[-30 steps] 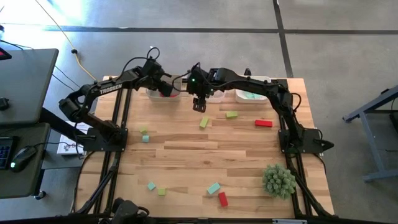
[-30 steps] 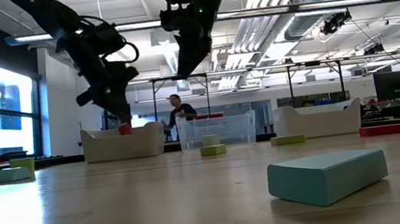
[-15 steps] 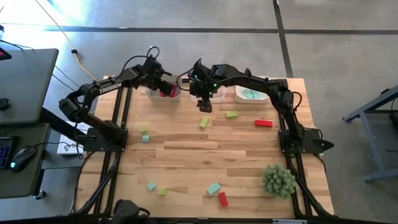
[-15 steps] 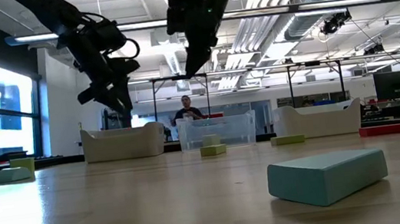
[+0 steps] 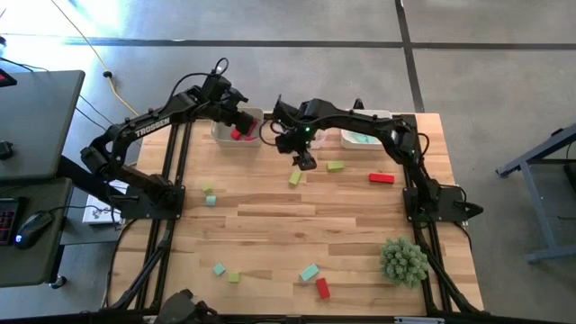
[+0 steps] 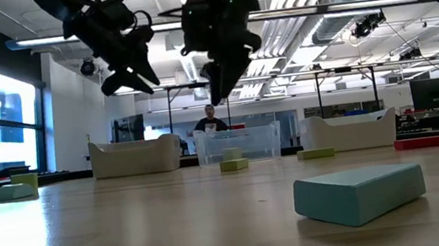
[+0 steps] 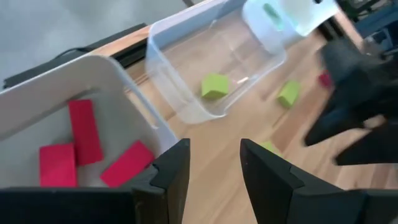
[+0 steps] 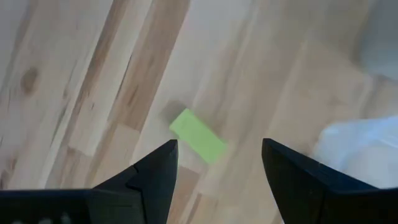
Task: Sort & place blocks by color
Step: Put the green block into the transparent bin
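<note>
My left gripper [image 5: 245, 119] hangs open over the left white bin [image 5: 222, 137], with nothing between its fingers [image 7: 177, 163]. Three red blocks [image 7: 84, 130] lie in that bin. My right gripper [image 5: 307, 160] stands open above the table, pointing down at a yellow-green block [image 8: 198, 144] that lies flat on the wood [image 5: 294, 177]. A clear bin [image 7: 186, 62] holds one yellow-green block [image 7: 215, 85]. The right white bin [image 5: 364, 138] holds teal. Loose blocks lie about the table: yellow-green [image 5: 335, 166], red [image 5: 381, 178], teal [image 5: 310, 272], red [image 5: 322, 288].
A spiky green plant ball [image 5: 402, 261] sits near the table's right front. More small blocks lie at the left [image 5: 209, 194] and near front left [image 5: 226, 273]. A person stands in the room behind the bins [image 6: 211, 122]. A desk with a mouse stands left of the table.
My left gripper has let a red block go into the left white bin and has risen above it, tipping more toward level. My right gripper has come down and toward the table's near edge, over the yellow-green block, and its wrist has rolled.
</note>
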